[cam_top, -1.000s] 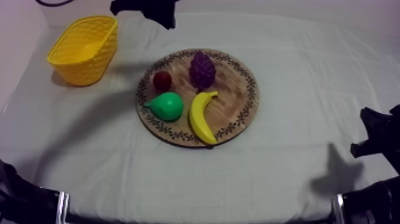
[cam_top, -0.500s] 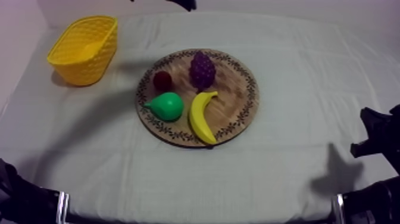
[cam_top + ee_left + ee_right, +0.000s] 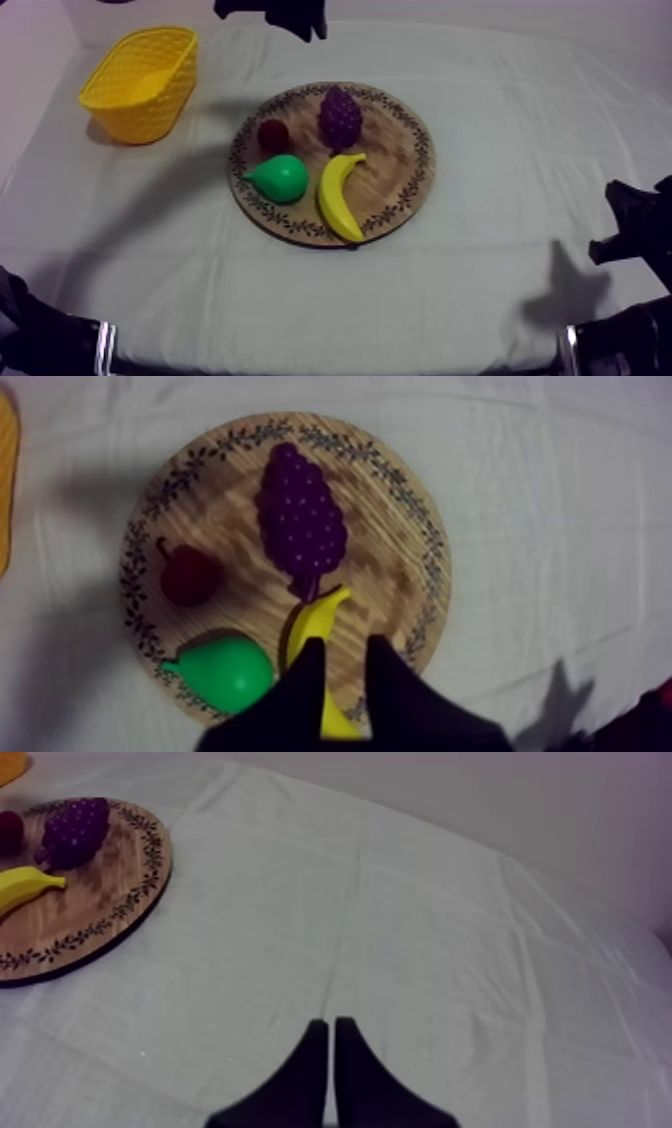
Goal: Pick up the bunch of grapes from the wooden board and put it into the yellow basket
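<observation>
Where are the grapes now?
Top view: the bunch of grapes lies on the far half of the wooden board, right of the small red fruit, behind the banana.

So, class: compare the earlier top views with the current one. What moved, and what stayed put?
The left arm shifted rightward along the table's far edge, pulling back and then reaching in again beyond the wooden board. Nothing was taken hold of or let go. The bunch of grapes, the yellow basket and the right arm stayed put.
</observation>
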